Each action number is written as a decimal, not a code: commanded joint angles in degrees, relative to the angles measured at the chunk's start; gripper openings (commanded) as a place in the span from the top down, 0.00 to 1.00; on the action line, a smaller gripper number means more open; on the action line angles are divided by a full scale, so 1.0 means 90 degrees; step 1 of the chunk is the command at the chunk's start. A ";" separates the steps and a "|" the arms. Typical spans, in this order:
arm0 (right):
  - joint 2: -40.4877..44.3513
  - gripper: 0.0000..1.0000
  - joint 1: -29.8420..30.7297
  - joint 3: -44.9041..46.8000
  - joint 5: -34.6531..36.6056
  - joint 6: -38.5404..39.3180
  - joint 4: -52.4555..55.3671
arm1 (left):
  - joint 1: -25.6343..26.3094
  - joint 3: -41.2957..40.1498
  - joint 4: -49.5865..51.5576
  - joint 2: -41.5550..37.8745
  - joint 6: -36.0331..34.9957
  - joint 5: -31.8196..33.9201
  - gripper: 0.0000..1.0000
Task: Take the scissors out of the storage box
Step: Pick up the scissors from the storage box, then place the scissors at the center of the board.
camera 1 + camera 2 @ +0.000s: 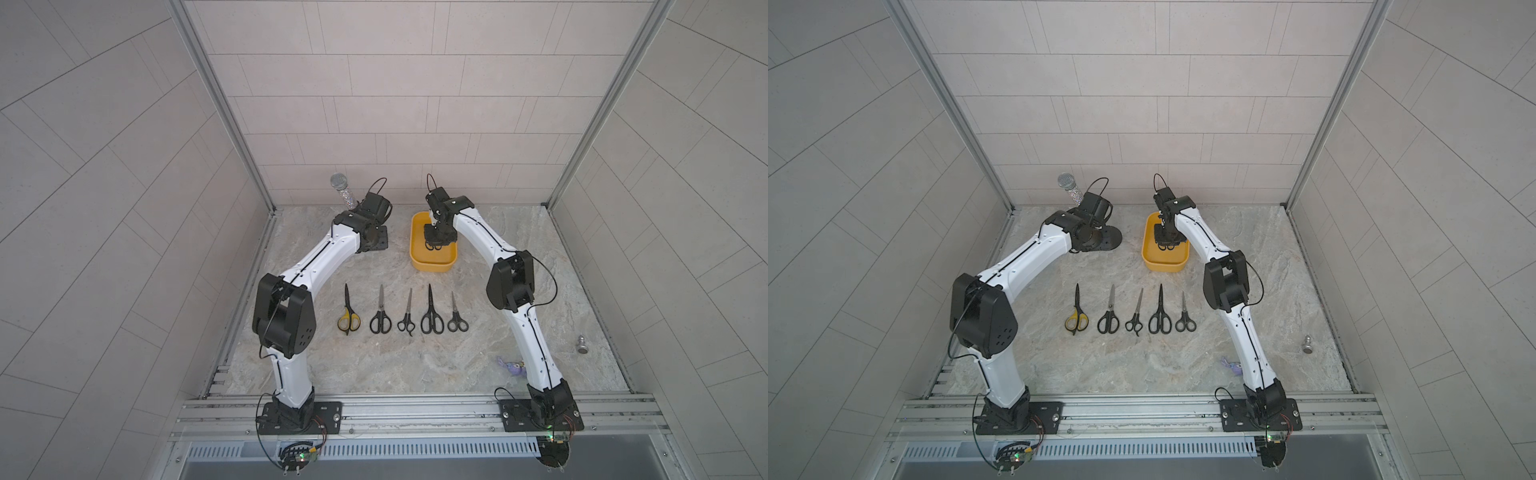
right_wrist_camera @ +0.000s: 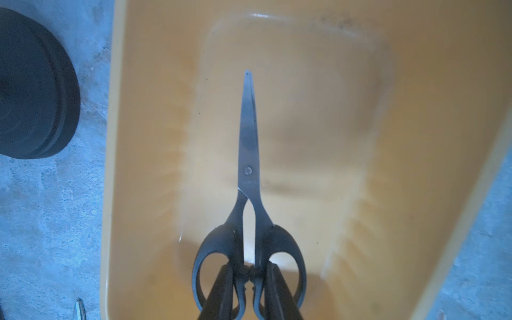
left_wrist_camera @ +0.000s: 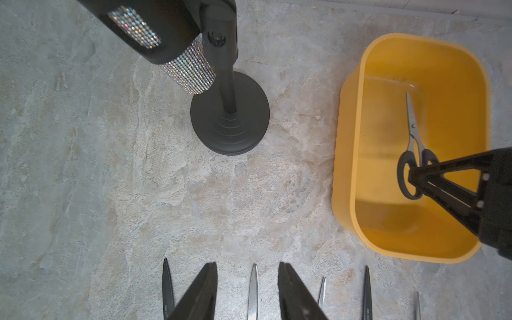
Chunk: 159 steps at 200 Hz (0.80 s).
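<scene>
While your right gripper (image 2: 249,274) pinches the scissors (image 2: 248,144) at lower centre, lift vertically from the box (image 2: 144,166). Left gripper (image 3: 247,265): spread, empty.

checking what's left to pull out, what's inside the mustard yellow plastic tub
One pair of black-handled scissors with grey blades is in the mustard-yellow plastic tub, its handles gripped by the right gripper. The tub floor beneath that gripper is hidden.

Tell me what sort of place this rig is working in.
Probably a robot test cell, not a real room: tile-patterned wall panels set in aluminium posts, a stone-look tabletop, and a slotted aluminium rail along its front edge.
</scene>
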<state>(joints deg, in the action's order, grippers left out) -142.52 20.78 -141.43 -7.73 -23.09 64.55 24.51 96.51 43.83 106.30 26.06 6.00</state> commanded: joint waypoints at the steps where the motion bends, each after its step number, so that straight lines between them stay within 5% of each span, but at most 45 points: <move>1: 0.0585 1.00 -0.0082 0.0074 0.0186 0.0097 0.0487 | 0.0009 0.0244 0.0078 0.0008 0.0024 -0.0007 0.58; 51: 0.2073 1.00 -0.0240 0.1602 0.0655 0.0237 0.0448 | 0.0210 0.0382 0.0180 0.0044 -0.0135 0.0085 0.58; 124: 0.5349 1.00 -0.0497 0.6343 0.0633 -0.0136 -0.0412 | 0.0414 0.0466 0.0237 -0.0028 -0.0131 0.0037 0.58; 159: 0.5923 1.00 -0.0494 0.8038 0.0331 -0.0426 -0.1102 | 0.0450 0.0357 0.0237 -0.0146 -0.0161 0.0020 0.58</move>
<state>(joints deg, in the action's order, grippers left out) -90.45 16.10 -75.53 -3.33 -24.43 59.61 28.27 99.22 44.60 106.30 25.47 5.76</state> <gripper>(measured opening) 0.217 0.423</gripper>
